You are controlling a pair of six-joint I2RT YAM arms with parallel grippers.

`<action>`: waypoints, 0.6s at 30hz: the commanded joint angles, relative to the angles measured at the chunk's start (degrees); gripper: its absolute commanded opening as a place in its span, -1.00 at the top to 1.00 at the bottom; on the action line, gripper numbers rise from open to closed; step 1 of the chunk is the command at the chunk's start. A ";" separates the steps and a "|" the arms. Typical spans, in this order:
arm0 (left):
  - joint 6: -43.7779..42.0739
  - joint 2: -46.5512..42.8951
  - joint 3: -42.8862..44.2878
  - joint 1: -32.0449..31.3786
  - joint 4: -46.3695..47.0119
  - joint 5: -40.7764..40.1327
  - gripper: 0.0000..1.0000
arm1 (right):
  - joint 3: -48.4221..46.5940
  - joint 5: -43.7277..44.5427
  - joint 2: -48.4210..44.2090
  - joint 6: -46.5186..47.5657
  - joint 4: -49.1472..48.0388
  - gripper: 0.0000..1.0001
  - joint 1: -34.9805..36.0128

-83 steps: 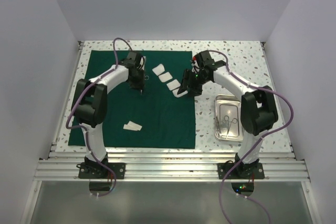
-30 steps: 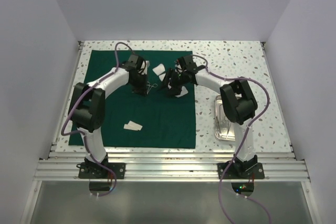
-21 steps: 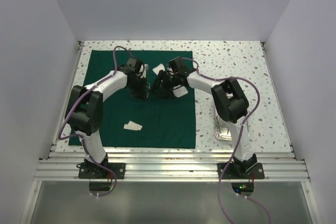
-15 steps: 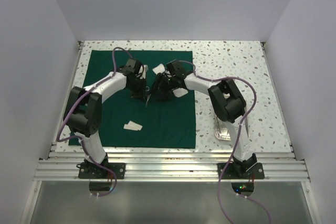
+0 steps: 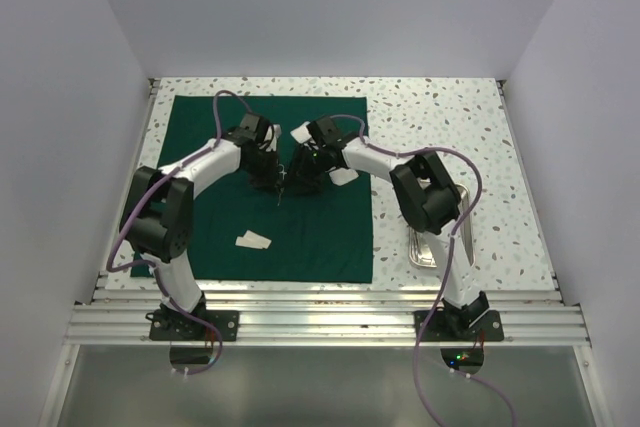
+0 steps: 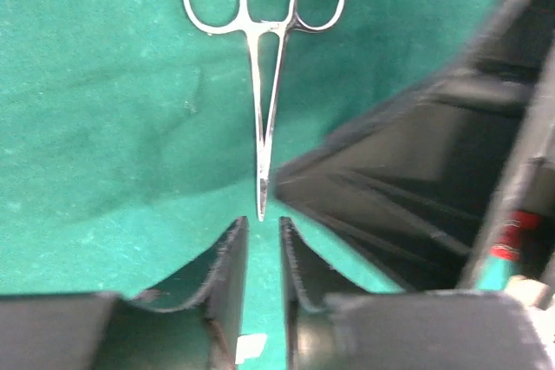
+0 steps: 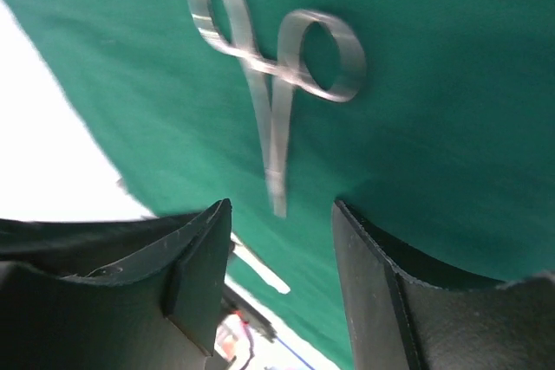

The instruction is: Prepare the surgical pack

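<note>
The dark green cloth lies spread flat on the table. A silvery scissor-like instrument lies on it, rings away from my left gripper. The left jaws stand a narrow gap apart with nothing between them, and the instrument's tip is just ahead of the gap. My right gripper is half open, and the same instrument has its tip just ahead of those jaws. In the top view both grippers meet over the cloth's upper middle. White gauze squares lie on the cloth.
The small steel tray sits on the speckled table right of the cloth, mostly hidden behind the right arm. The right gripper's black body fills the right side of the left wrist view. White walls enclose the table.
The right arm has swung left from the gauze row near the cloth's right edge to the instrument beside the left gripper. The left gripper has shifted slightly down and right.
</note>
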State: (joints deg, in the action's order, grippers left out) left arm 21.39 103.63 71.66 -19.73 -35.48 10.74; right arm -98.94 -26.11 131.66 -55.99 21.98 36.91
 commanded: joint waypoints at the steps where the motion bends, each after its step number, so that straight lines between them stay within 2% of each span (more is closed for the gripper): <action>1: -0.47 -1.42 -0.82 -0.93 3.66 -1.86 0.44 | 0.85 7.72 -7.63 5.09 9.81 -0.08 -2.09; 4: -0.03 -0.81 -0.38 -2.42 4.37 -3.96 0.35 | 1.20 12.56 -12.29 9.83 13.78 -0.07 -3.85; 9: 0.06 2.09 1.64 -5.32 4.02 -7.66 0.27 | 1.81 14.24 -19.31 13.53 18.53 -0.08 -9.47; 15: -0.03 5.78 3.22 -7.61 3.23 -14.95 0.14 | 6.64 13.98 -27.15 15.99 18.45 -0.08 -14.49; 18: -0.12 6.75 3.31 -8.57 3.40 -16.98 0.13 | 8.40 14.51 -29.70 17.49 18.28 -0.08 -14.67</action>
State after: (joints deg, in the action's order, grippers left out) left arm 21.50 109.19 73.19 -27.55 -33.47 -1.26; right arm -92.60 -12.47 104.53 -41.41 38.76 21.17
